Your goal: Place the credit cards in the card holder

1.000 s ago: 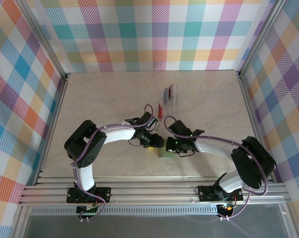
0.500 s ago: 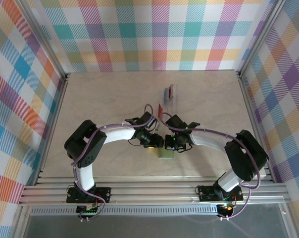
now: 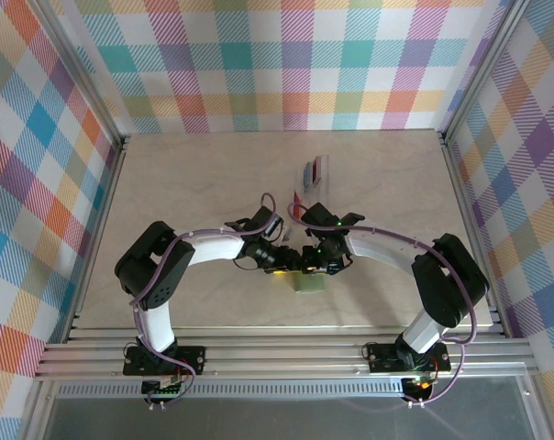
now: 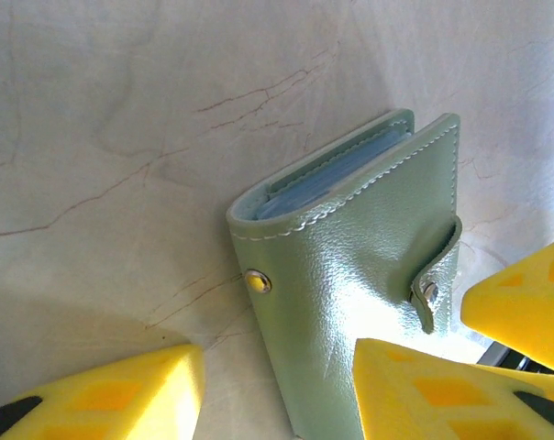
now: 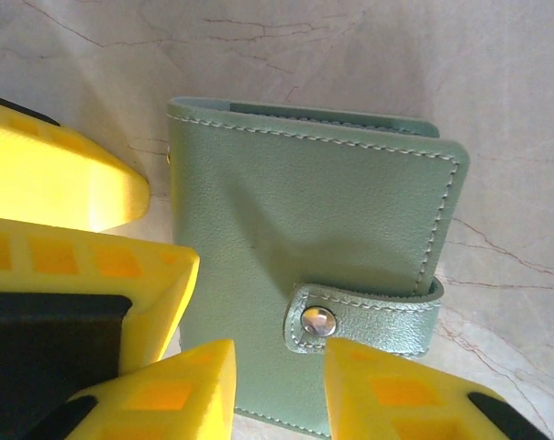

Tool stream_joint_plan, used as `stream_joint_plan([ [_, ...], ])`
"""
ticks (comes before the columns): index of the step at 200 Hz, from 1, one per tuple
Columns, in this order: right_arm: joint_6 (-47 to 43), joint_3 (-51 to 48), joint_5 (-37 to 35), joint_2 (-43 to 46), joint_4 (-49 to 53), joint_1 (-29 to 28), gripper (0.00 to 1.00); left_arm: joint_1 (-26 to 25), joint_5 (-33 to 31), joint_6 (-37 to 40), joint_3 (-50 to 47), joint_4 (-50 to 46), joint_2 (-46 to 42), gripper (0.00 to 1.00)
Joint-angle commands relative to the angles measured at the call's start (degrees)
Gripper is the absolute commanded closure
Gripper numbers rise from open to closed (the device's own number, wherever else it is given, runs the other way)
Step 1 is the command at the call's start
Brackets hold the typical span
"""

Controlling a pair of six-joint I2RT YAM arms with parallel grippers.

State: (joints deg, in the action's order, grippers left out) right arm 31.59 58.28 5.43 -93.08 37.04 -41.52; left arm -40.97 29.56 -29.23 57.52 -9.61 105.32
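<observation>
The card holder (image 5: 304, 220) is sage green with pale stitching and silver snaps. The desk (image 4: 121, 137) under it is cream, brown-veined marble. The left tool (image 4: 277, 353) and right tool (image 5: 277, 367) have yellow fingers.

Surface: pale beige marble-pattern tabletop (image 3: 185, 183) with thin brown veins. Near the front centre lies a small sage-green stitched folding card holder (image 3: 306, 282), folded, clasp tab wrapped over one edge. Well behind it stands a small clear plastic rack (image 3: 321, 177) holding thin red and blue cards (image 3: 309, 171) on edge. A red card (image 3: 297, 198) is at the front left of the rack, partly hidden.
</observation>
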Motion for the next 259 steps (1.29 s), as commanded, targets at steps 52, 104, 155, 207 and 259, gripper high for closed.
stream_joint_plan([
  [52, -4.92, 2.1, -8.95, 7.3, -3.94, -0.32, 0.33, 1.94, -12.42, 2.7, -5.68, 1.09, -12.71, 0.25],
  [104, -6.21, 1.4, -18.2, 14.34, -7.99, 0.23, 0.0, 3.27, -32.74, 6.14, -10.77, -4.95, -35.48, 0.0],
  [155, -4.99, -2.57, -31.07, 22.72, -9.24, 8.04, 0.0, 3.3, -81.01, -4.62, -5.05, -25.57, -45.93, 0.0],
  [207, -13.6, -18.05, -47.75, 35.33, -28.42, 16.29, 0.0, 7.5, -103.73, 1.89, -11.85, -16.11, -42.19, 0.0],
  [259, -27.53, -36.81, -34.53, 40.94, -56.71, 26.95, 0.0, 21.26, -76.84, 20.57, -28.87, 17.5, -45.72, 0.0],
])
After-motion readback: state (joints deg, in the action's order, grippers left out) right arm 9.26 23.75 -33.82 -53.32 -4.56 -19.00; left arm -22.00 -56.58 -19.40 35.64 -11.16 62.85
